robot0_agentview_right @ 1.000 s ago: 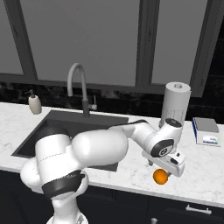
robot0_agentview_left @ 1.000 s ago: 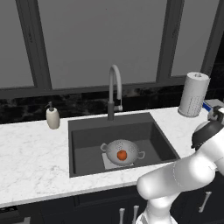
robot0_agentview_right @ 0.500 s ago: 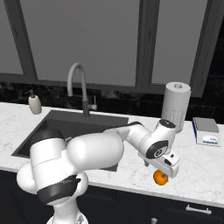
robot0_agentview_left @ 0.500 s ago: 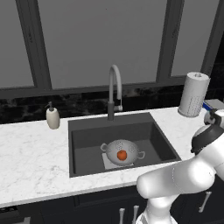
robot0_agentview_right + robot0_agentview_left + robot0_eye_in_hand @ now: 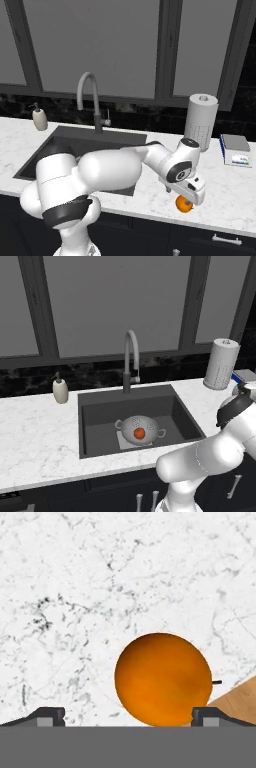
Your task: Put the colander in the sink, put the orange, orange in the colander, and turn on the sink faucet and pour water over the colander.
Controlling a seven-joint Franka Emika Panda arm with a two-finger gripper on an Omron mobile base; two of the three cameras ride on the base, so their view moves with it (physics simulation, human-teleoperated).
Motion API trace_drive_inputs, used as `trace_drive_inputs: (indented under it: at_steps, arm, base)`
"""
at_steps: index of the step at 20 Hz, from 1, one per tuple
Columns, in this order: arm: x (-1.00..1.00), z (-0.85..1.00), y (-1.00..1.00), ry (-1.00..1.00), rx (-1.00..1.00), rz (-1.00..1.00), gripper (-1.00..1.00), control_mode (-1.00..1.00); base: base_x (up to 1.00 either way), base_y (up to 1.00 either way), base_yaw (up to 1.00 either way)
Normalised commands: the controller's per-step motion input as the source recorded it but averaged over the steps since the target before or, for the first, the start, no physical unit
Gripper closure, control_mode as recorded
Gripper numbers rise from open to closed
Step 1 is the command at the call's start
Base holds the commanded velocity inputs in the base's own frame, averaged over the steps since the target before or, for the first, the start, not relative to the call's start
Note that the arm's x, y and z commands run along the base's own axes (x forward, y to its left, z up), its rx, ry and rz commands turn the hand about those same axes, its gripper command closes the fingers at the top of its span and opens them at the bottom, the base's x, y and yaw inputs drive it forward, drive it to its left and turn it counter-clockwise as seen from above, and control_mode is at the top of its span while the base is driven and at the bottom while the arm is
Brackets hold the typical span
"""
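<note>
The silvery colander (image 5: 140,428) sits on the floor of the dark sink (image 5: 170,406), with the darker reddish orange (image 5: 139,433) inside it. The brighter orange (image 5: 183,205) (image 5: 163,679) lies on the white marble counter near its front edge, right of the sink. My gripper (image 5: 190,196) (image 5: 127,717) hangs just above this orange, open, its fingertips (image 5: 47,716) set wide with the fruit low between them, closer to the right one. The grey gooseneck faucet (image 5: 130,358) (image 5: 90,97) arches over the back of the sink; no water shows.
A paper towel roll (image 5: 201,122) stands behind the gripper. A small white scale (image 5: 235,149) sits at the far right. A beige soap pump (image 5: 60,390) stands left of the sink. A wooden edge (image 5: 237,699) shows by the orange in the hand view.
The gripper has come down and slightly toward the counter's front edge, closer over the bright orange. The colander and the orange in it have not moved.
</note>
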Motion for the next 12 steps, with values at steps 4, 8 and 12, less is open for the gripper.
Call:
trace_drive_inputs:
  at_steps: [4,8,12]
  arm:
    - [0.01,-0.13,-0.16,0.12,0.0,0.0,-1.0,-1.0]
    - [0.01,-0.13,-0.26,0.14,0.0,0.0,-1.0,-1.0]
    - [0.02,-0.09,-0.24,0.13,0.0,0.0,-1.0,-1.0]
  base:
    - [0.0,0.0,0.0]
    - [0.0,0.0,0.0]
    - [0.0,0.0,0.0]
